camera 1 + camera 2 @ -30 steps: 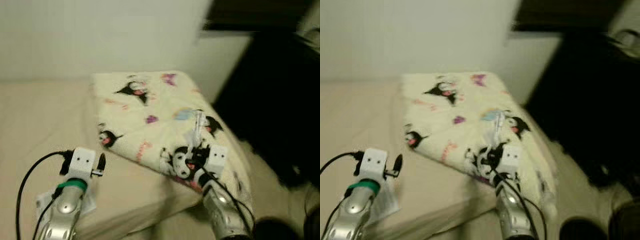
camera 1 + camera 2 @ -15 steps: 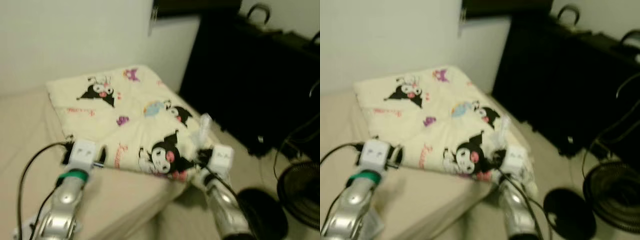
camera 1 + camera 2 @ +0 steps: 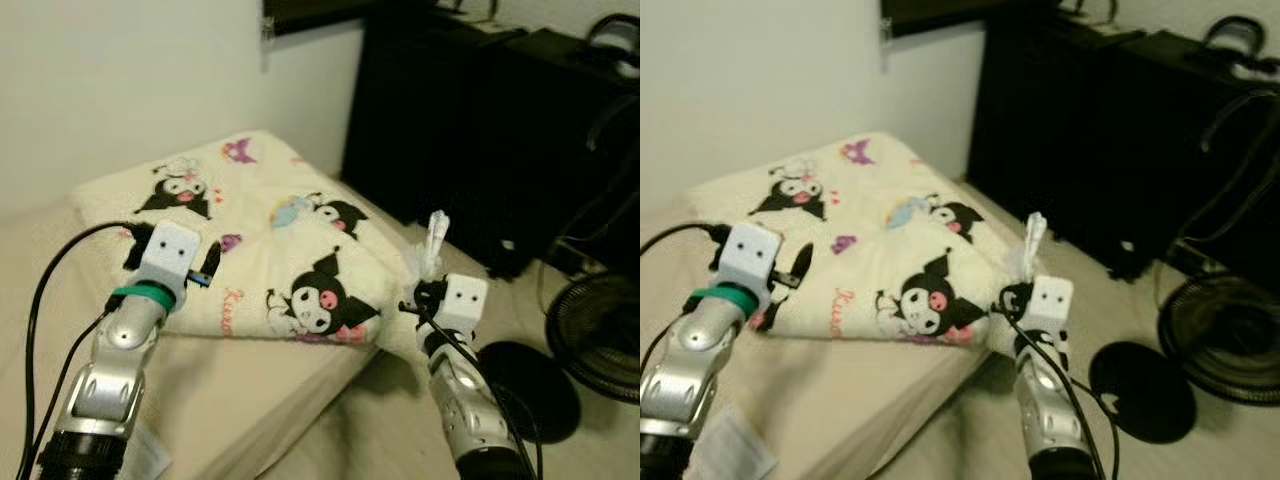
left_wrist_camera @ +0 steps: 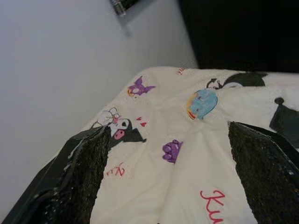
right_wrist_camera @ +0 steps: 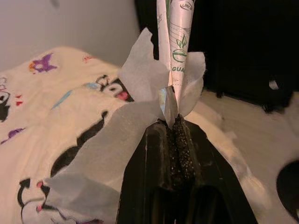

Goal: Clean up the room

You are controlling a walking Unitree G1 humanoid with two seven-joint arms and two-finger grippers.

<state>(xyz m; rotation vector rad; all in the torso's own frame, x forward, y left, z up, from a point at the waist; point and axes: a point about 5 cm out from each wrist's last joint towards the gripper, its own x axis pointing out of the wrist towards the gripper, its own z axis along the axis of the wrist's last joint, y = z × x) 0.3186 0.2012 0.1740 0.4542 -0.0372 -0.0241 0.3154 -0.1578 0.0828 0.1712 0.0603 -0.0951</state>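
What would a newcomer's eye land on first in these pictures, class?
Most likely the cream blanket printed with black cartoon characters, spread on the bed. Next, the right gripper beside the bed's edge, shut on a paper wrapper and tissue. The left gripper hangs open over the blanket, and a black fan stands on the floor to the right.

1. Two silver metal arms, glossy and jointed, darkening to black segments lower down.
2. White boxy wrist block on each arm, two small dark dots on its face.
3. Green band around the left arm (image 3: 118, 345) just below its white block.
4. Thick black cable looping away from the left block; thinner black cables running down the right arm (image 3: 462, 400).
5. Black fingers (image 4: 86, 175) with rough, grainy inner pads.
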